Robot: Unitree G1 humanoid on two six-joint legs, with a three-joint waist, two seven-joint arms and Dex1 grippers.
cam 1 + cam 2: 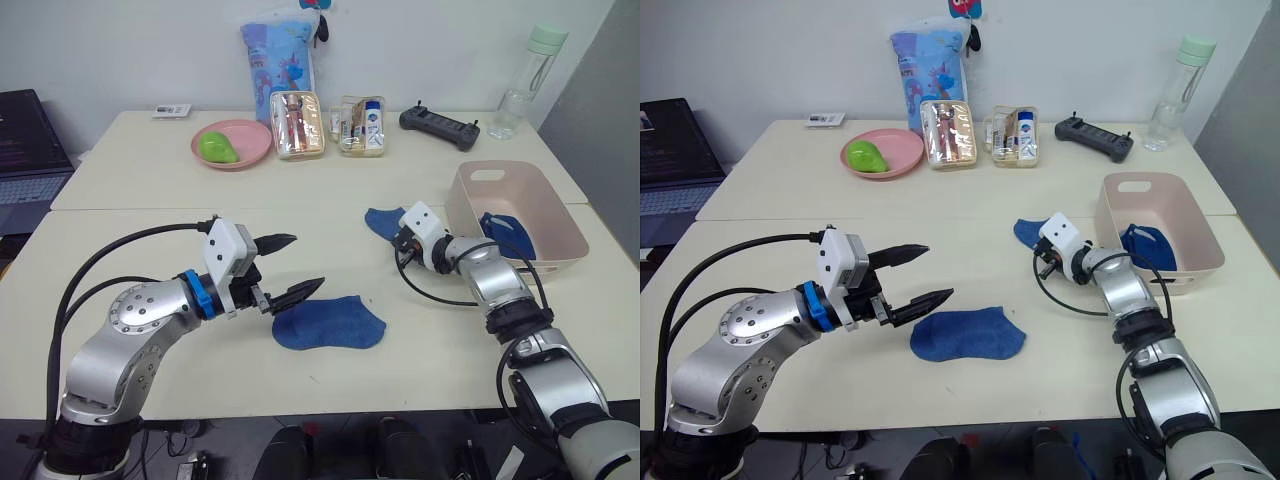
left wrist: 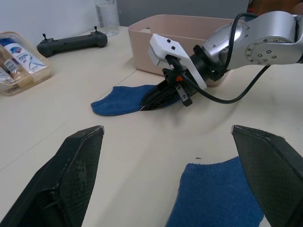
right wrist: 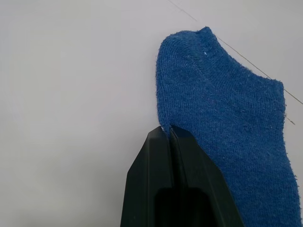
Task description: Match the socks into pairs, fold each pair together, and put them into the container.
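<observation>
While one blue sock (image 1: 330, 322) lies flat just past the left gripper's (image 1: 285, 268) spread, empty fingers, a second sock (image 3: 227, 123) rests at the tips of the right gripper (image 3: 168, 132), whose fingers are pressed together on its edge. Beyond that gripper stands the pink tub (image 1: 530, 205), holding more blue socks (image 1: 508, 233).

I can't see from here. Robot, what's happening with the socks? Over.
Left claw open above near sock. Right claw shut on far sock edge. One pair in tub. Nothing blocking.
</observation>
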